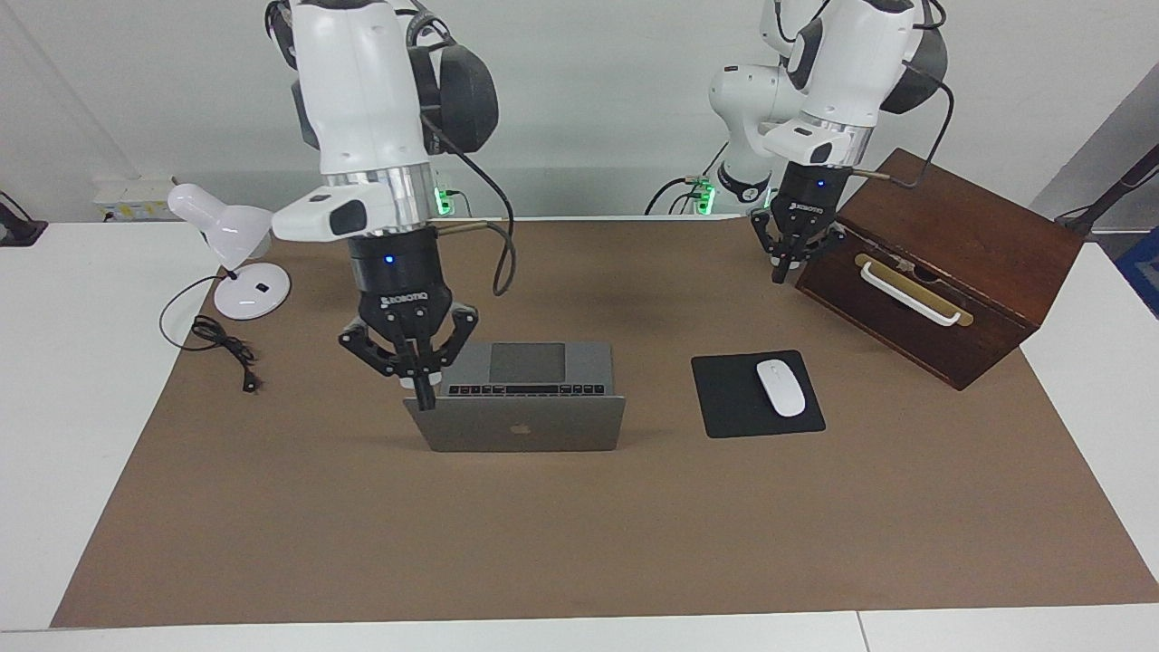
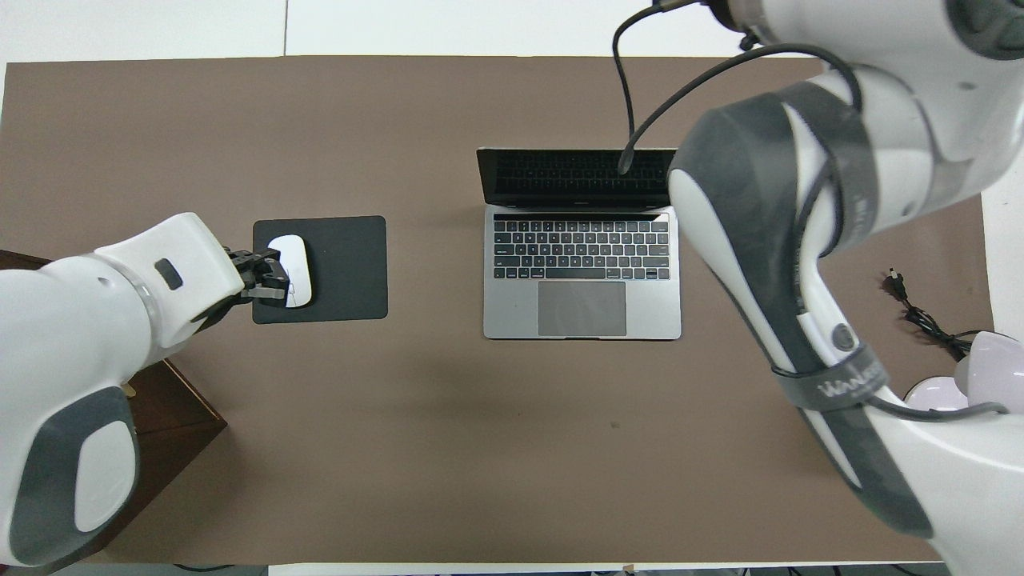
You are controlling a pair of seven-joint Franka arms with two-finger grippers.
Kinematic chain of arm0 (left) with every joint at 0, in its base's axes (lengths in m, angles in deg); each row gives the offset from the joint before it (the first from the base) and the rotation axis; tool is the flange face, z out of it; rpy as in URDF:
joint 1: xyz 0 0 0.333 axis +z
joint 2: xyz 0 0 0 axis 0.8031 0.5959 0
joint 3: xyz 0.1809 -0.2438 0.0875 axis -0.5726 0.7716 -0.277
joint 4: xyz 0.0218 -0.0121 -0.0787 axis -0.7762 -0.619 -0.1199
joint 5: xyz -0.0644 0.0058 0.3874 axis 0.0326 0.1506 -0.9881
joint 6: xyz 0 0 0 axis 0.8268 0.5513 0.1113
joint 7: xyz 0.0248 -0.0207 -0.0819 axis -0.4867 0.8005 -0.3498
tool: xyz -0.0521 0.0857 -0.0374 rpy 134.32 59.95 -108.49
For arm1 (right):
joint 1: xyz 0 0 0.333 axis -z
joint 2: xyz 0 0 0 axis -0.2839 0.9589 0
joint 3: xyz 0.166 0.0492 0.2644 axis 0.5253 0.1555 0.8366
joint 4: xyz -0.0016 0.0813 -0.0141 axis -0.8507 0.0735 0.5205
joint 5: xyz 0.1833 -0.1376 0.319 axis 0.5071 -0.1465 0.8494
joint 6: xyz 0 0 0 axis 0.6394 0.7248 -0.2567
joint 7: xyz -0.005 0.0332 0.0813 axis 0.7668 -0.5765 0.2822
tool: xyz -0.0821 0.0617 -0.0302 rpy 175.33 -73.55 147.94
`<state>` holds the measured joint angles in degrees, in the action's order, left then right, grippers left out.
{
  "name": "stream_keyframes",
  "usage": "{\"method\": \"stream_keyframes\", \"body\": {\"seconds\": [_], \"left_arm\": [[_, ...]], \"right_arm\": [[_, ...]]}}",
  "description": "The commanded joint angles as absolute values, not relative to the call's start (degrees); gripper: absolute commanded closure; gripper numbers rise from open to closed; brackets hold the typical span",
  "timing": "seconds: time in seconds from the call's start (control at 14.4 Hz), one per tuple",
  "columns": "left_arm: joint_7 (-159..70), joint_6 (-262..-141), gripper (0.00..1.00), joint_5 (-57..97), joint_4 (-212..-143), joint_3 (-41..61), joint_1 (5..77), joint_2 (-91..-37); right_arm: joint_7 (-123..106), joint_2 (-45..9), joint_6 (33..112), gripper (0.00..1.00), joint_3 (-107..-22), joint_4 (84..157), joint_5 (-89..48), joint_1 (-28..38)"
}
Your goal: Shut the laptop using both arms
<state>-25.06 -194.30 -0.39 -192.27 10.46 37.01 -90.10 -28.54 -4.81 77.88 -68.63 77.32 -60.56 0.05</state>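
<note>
Laptop [image 1: 523,398] sits open mid-table; your right gripper [image 1: 424,396], fingers together, is well above lid height, so come down slowly. Bring over the left gripper [image 1: 784,268], waiting pinched together beside the wooden box [image 1: 960,272].

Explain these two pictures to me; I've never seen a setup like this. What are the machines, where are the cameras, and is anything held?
Two white robot arms stand at a table. One picture faces them from across it; the other looks down from above their end. On the brown mat lie an open laptop, a mouse on a black pad, a desk lamp and a wooden box. The right claw, fingers closed, sits well above lid height. The left claw hangs beside the box. Neither holds anything.
</note>
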Motion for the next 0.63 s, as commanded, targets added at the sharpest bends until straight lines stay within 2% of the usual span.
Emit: {"method": "stream_keyframes", "body": {"seconds": [0.0, 0.28, 0.56], "left_arm": [[-24.64, -200.41, 1.0, 0.67, -198.0, 9.63, 31.65, -92.11], [-30.96, -213.41, 1.0, 0.67, -205.39, 9.63, 23.99, -91.32], [-31.06, -224.75, 1.0, 0.67, -209.26, 9.63, 20.12, -86.94]], "right_arm": [[-33.15, -2.02, 77.29, 1.0, -69.01, 73.58, -62.27, -1.7], [-38.59, 0.17, 77.29, 1.0, -69.1, 73.84, -64.29, -3.46], [-38.87, 1.85, 77.12, 1.0, -68.66, 73.84, -63.86, -2.67]]}}
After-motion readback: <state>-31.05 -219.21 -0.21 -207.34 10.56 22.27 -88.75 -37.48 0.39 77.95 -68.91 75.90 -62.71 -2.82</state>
